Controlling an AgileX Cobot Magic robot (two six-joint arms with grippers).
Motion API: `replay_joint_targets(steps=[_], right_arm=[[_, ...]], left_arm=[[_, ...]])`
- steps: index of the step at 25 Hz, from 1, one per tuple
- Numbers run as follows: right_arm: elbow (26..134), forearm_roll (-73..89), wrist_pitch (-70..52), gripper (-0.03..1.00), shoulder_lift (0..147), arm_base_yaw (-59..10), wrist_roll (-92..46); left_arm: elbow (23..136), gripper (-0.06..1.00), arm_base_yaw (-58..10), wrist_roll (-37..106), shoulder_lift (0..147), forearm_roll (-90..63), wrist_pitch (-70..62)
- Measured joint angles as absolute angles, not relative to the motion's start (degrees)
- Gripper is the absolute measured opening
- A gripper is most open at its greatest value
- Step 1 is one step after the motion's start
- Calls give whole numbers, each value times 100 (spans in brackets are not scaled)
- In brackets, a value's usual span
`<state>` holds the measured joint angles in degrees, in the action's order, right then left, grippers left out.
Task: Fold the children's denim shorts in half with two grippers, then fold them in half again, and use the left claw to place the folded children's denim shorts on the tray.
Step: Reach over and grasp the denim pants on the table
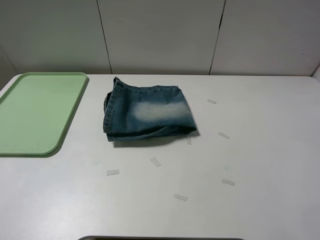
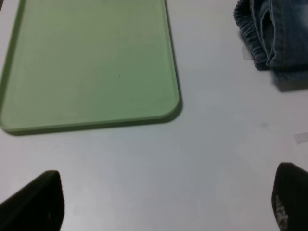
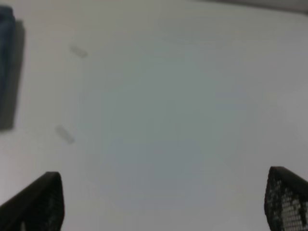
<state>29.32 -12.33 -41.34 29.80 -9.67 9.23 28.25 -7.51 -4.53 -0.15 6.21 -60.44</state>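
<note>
Currently the tray [image 1: 30, 115] lies at the left of the table [image 1: 260, 160]; the children's denim shorts [image 1: 150, 112] lie folded to its right, apart from it. The left tool [image 2: 168, 198] and right tool [image 3: 166, 199] both stand spread and empty. Risk: a pinch catching only the top layers would likely let the bundle unfold, or snag on the tray rim. The table is white with scattered tape strips [image 1: 155, 161]; a pale panelled wall [image 1: 160, 35] stands behind
</note>
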Motion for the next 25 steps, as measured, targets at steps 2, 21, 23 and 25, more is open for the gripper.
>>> replay_joint_targets(steps=[2,21,23,25], right_arm=[[3039,-1233,-4152,63,2756,-967,923],[3101,-1155,-6506,63,-34,-967,831],[3078,-920,-6507,63,-34,-967,831],[3033,-773,-6515,63,-39,-967,814]], left_arm=[[2825,86,-751,-453,-15,621,-6044],[2825,86,-751,-453,-15,626,-6044],[2825,86,-751,-453,-15,626,-6044],[2825,86,-751,-453,-15,626,-6044]])
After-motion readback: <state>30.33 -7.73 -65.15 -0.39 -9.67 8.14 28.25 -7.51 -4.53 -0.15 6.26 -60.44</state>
